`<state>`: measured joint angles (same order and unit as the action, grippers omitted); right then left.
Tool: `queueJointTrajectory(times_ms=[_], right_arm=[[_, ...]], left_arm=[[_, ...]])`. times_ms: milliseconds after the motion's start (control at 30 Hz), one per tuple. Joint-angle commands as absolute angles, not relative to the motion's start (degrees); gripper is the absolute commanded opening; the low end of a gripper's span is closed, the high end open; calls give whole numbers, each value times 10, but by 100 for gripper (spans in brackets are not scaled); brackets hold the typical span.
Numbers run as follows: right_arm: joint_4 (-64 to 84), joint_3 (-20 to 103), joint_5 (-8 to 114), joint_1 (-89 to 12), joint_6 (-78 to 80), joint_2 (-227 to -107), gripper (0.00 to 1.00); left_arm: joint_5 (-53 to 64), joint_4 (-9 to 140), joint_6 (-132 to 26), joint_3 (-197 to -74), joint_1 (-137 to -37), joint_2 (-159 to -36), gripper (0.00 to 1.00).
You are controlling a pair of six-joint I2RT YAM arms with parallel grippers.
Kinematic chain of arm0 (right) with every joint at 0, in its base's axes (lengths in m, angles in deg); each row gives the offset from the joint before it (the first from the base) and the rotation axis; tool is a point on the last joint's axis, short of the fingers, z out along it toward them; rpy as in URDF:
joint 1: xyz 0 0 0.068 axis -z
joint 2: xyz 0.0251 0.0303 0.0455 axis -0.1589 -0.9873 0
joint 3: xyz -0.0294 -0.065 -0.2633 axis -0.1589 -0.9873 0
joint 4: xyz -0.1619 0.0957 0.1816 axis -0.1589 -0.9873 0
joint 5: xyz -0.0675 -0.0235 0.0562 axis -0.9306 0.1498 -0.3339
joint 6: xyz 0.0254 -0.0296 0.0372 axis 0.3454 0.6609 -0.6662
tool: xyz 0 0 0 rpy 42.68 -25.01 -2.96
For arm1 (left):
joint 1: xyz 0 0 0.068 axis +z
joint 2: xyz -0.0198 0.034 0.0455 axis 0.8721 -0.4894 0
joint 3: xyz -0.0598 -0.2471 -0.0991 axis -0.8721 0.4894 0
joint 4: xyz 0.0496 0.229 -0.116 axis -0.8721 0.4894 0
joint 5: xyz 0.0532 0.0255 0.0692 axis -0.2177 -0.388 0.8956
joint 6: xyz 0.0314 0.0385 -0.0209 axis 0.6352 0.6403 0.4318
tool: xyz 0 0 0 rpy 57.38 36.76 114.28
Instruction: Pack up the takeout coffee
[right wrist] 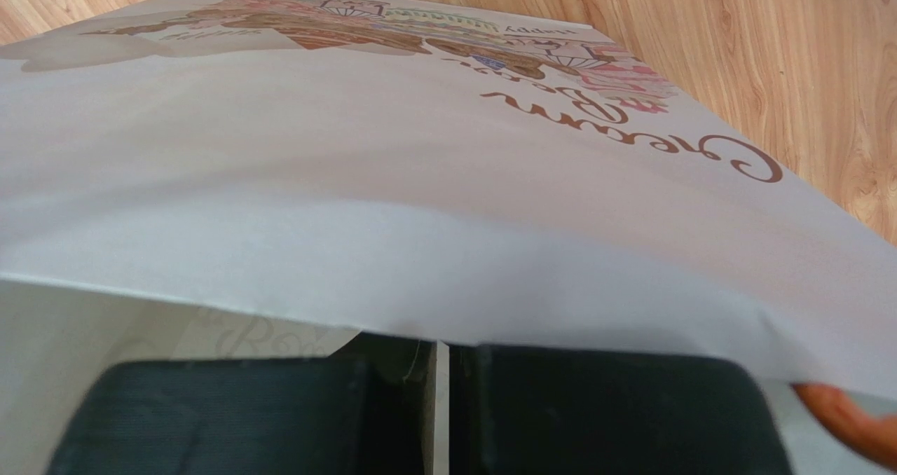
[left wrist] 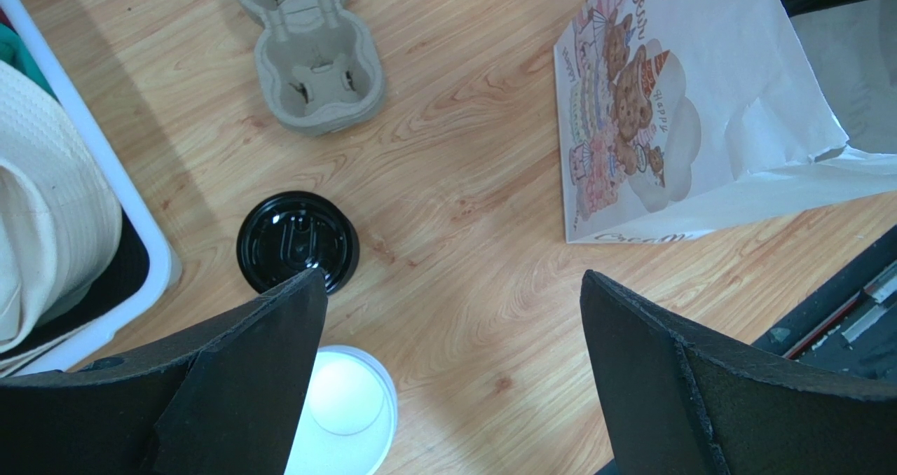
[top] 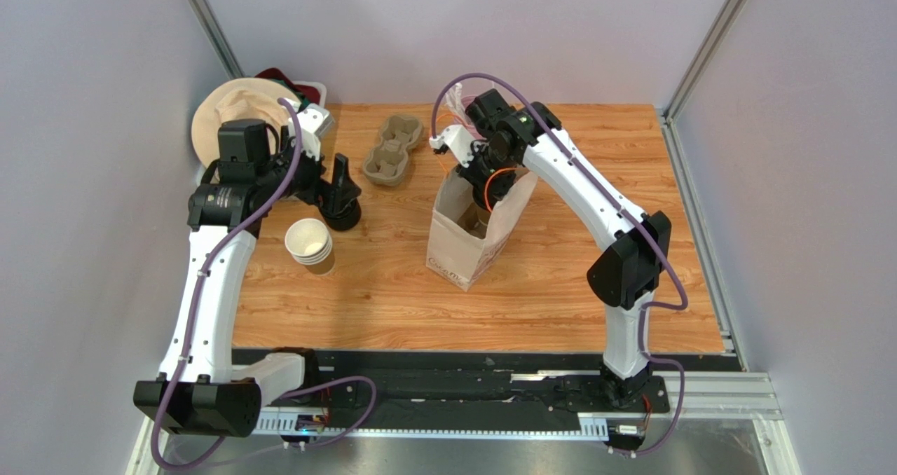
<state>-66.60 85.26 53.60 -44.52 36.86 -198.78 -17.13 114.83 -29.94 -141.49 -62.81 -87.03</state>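
Standing on the table, the paper bag had 1 wall pinched tight in the right gripper. The left gripper hung spread and empty over the black lid. Only the top view saw inside the bag: a brown shape, probably the coffee cup, so packing seemed underway, the lid not yet fitted.

1. The white paper bag bore the brown script word "Cream" on its printed face, beyond the right fingers. The word after it looked like "Bear".
2. Smaller lettering around the bag's bear drawings included the word "Happy".
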Motion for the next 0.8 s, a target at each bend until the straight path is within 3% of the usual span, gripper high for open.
queueJointTrajectory(times_ms=[0, 200, 767], right_arm=[[-690, 866, 540, -445, 360, -1993, 0], [-719, 942, 543, -445, 364, -1995, 0], [-714, 990, 557, -421, 304, -2033, 0]], left_arm=[[-182, 1128, -305, -1413, -623, -853, 99], [-185, 1127, -306, -1414, -623, -855, 99], [-187, 1125, -308, -1411, -620, -851, 99]])
